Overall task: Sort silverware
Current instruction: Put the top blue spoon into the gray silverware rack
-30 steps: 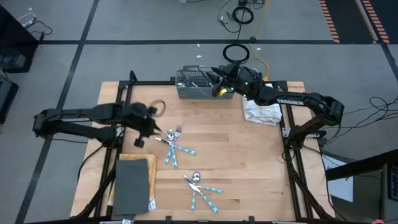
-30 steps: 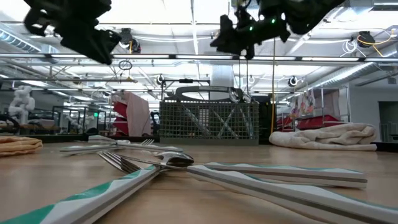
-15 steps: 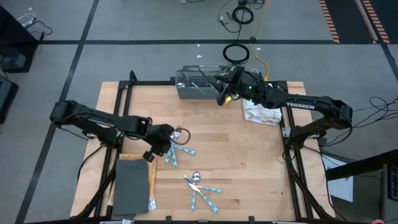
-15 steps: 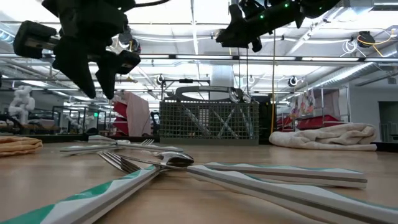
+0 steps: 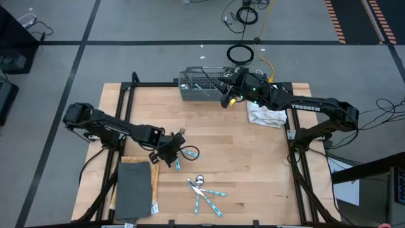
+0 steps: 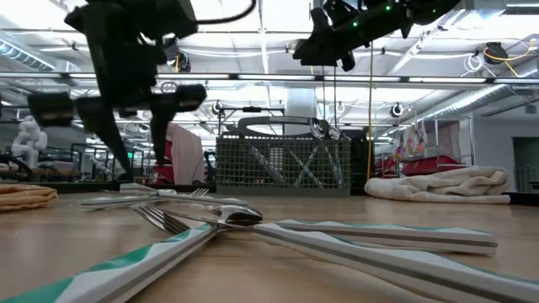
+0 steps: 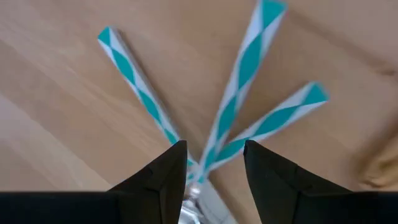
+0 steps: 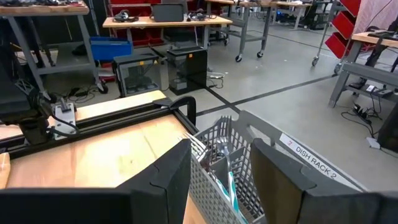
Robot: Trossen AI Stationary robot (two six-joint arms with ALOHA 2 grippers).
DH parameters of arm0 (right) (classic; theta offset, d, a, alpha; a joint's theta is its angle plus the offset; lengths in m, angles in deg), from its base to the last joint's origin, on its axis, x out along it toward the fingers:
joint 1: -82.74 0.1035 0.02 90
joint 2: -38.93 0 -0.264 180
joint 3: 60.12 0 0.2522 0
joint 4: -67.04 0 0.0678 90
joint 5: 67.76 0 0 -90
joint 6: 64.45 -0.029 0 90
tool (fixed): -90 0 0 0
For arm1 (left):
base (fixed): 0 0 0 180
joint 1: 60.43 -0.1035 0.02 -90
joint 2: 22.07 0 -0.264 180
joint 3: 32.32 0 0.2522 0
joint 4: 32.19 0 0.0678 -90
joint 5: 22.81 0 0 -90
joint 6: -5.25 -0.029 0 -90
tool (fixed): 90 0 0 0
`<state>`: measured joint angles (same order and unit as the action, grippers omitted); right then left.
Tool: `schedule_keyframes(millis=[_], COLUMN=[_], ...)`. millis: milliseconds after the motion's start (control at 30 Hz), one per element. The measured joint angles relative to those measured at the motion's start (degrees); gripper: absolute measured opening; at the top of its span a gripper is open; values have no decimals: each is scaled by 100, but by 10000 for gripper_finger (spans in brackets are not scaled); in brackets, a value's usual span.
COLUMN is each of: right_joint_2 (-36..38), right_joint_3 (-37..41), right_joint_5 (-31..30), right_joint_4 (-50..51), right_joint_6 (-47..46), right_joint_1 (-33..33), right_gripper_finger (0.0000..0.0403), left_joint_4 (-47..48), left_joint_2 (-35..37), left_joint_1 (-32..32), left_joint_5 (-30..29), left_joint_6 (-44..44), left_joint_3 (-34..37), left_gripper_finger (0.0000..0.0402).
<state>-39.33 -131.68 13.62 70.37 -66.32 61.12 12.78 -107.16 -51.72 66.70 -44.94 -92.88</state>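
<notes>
Three pieces of silverware with teal and white handles [image 7: 239, 87] lie crossed on the table at mid-left [image 5: 185, 152]. My left gripper [image 5: 176, 147] points down over them, open, its fingers [image 7: 163, 180] on either side of the spot where the handles cross; I cannot tell whether they touch. It shows low above the pile in the low view [image 6: 135, 164]. My right gripper [image 5: 223, 96] hovers open and empty at the near right end of the grey wire-mesh basket [image 5: 199, 85], which holds more silverware [image 8: 217, 158].
A second pile of silverware [image 5: 204, 189] lies near the table's front, close in the low view [image 6: 219, 217]. A dark grey mat [image 5: 135, 187] lies at the front left. A white towel [image 5: 266, 114] lies at the far right, beside the basket.
My left gripper has gone toward the table's right and near edges and come down, fingers pointing down, until it stands low over the mid-left pile of silverware. The silverware has stayed where it was.
</notes>
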Motion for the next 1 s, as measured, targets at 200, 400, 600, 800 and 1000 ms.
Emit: schedule_keyframes(millis=[200, 400, 600, 800, 1000], right_joint_2=[0, 0, 24, 285, 739], right_joint_3=[0, 0, 3, 4, 4], right_joint_5=[0, -2, -2, -4, -37], right_joint_4=[126, 321, 415, 413, 505], right_joint_6=[-37, -47, -195, -197, -199], right_joint_1=[0, 0, 0, 0, 0], right_gripper_finger=[153, 153, 153, 153, 153], left_joint_4=[-435, -733, -1131, -1530, -1283], left_joint_2=[-602, -994, -1026, -1044, -952], left_joint_1=[-111, -129, -114, -146, -110], left_joint_5=[-29, 21, 24, -72, -1159], left_joint_6=[-333, -694, -628, -189, -73], left_joint_3=[0, -28, -8, 0, -192], left_gripper_finger=[167, 159, 61, 19, 19])
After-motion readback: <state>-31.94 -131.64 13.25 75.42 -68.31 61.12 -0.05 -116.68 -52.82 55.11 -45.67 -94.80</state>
